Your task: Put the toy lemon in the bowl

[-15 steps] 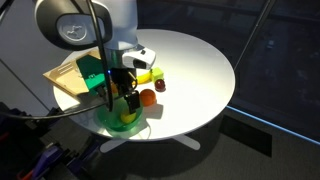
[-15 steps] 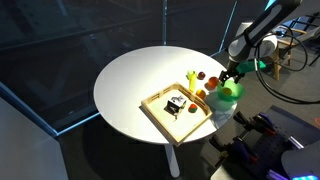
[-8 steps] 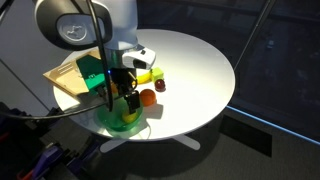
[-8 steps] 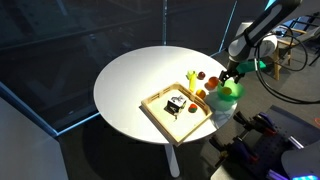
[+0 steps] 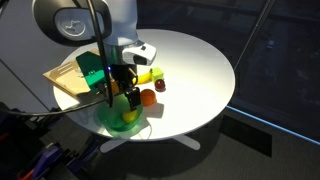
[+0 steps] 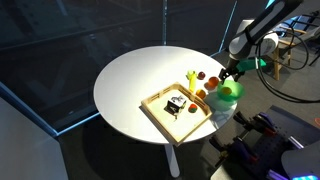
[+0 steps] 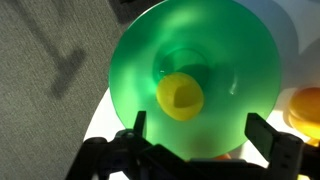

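Note:
The toy lemon (image 7: 180,96), small and bright yellow, lies inside the round green bowl (image 7: 140,60), near its middle. My gripper (image 7: 200,135) hangs open just above the bowl, with a dark finger at each side of the lemon and nothing between them. In both exterior views the gripper (image 5: 122,93) (image 6: 230,77) stands over the bowl (image 5: 112,122) (image 6: 227,98) at the round white table's edge. A yellowish patch in the bowl is the lemon (image 5: 129,117).
An orange toy ball (image 5: 147,97) (image 7: 305,105) lies right beside the bowl. A yellow banana (image 5: 150,75) and a small brown-red toy (image 5: 160,87) lie behind it. A wooden tray (image 6: 160,103) with small items sits next to the bowl. The table edge (image 5: 150,135) runs close by.
The arm has shifted very slightly upward. The gripper stays open and the lemon lies still in the bowl.

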